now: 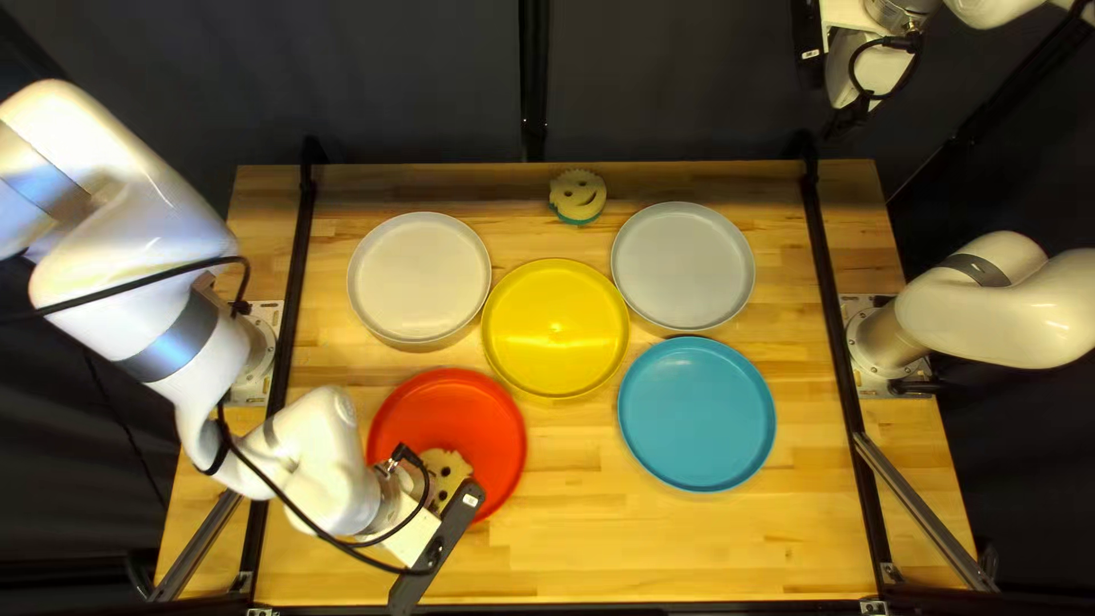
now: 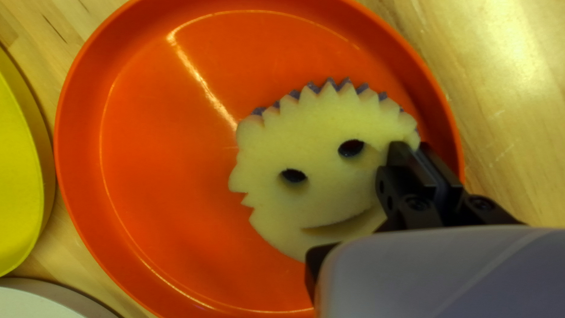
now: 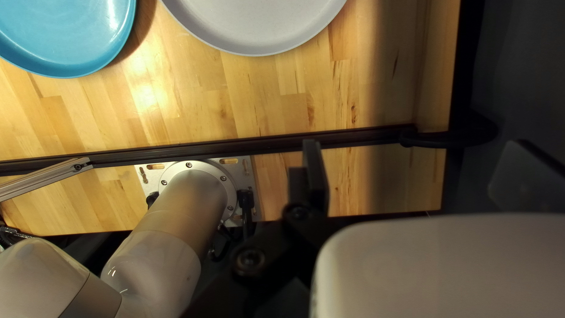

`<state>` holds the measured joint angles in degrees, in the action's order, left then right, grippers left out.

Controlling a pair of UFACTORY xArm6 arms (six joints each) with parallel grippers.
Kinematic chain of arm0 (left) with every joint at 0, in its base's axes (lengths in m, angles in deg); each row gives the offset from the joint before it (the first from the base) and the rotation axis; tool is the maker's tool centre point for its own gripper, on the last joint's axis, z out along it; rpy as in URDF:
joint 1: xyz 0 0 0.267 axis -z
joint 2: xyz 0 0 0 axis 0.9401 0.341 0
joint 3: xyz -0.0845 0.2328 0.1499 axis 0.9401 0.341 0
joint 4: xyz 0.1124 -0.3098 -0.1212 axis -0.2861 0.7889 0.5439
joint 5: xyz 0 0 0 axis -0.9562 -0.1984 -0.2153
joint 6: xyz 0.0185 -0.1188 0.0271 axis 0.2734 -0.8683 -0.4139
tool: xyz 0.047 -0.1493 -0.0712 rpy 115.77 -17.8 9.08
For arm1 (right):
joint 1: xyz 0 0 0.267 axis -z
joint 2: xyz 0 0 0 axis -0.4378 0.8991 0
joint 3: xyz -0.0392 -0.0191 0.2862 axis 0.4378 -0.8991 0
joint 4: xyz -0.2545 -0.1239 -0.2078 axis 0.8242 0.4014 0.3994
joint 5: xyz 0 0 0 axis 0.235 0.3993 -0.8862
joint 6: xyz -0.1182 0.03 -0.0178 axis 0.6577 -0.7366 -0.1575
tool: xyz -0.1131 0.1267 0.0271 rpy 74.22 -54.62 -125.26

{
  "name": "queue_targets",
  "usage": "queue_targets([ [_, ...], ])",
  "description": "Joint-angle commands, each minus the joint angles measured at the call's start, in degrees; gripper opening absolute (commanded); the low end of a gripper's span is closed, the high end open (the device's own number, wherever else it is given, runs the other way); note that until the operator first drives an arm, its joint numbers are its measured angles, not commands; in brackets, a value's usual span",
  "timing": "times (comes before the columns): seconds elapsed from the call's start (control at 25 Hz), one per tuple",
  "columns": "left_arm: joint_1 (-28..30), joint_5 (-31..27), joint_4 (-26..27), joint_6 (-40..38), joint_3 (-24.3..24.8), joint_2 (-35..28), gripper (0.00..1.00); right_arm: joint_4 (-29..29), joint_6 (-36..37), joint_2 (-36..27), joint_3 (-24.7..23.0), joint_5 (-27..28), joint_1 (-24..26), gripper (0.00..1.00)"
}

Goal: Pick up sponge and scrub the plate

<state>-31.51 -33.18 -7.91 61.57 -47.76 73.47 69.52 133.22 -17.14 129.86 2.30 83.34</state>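
Left fingers (image 2: 404, 162) clamped the sponge (image 2: 315, 132) by its edge, red plate (image 2: 170, 129) beneath; hard drag could've twisted it free! Right fingers (image 3: 318, 176) hung apart.

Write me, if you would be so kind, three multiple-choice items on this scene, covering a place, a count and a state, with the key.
1. Where does the sponge by the left end effector lie?
A) On the red plate
B) On the yellow plate
C) On bare wood

2. How many sponges show in the top left view?
A) One
B) Two
C) Four

3. How is the right end effector?
A) Shut on a sponge
B) Shut on nothing
C) Open and empty

Key:
1. A: the left wrist view shows red around it, inside the rim.
2. B: besides that one, a second sponge lies near the table's far edge.
3. C: its fingers stand wide apart, holding nothing.
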Motion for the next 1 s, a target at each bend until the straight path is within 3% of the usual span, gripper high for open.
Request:
queue_targets([
  [0.04, -3.64, 0.99, -0.87, 3.33, -1.39, 1.13, 0.00, 0.00, 0.00, 0.00, 0.00, 0.00, 0.00, 1.00],
  [0.36, -7.07, 0.87, -2.57, 6.37, -4.51, 2.86, 0.00, 0.00, 0.00, 0.00, 0.00, 0.00, 0.00, 1.00],
  [0.68, -3.51, 0.65, -2.11, 3.01, -0.25, 0.10, 0.00, 0.00, 0.00, 0.00, 0.00, 0.00, 0.00, 1.00],
  [1.0, 0.92, -0.21, 2.00, 1.42, 5.38, -4.26, 0.00, 0.00, 0.00, 0.00, 0.00, 0.00, 0.00, 1.00],
])
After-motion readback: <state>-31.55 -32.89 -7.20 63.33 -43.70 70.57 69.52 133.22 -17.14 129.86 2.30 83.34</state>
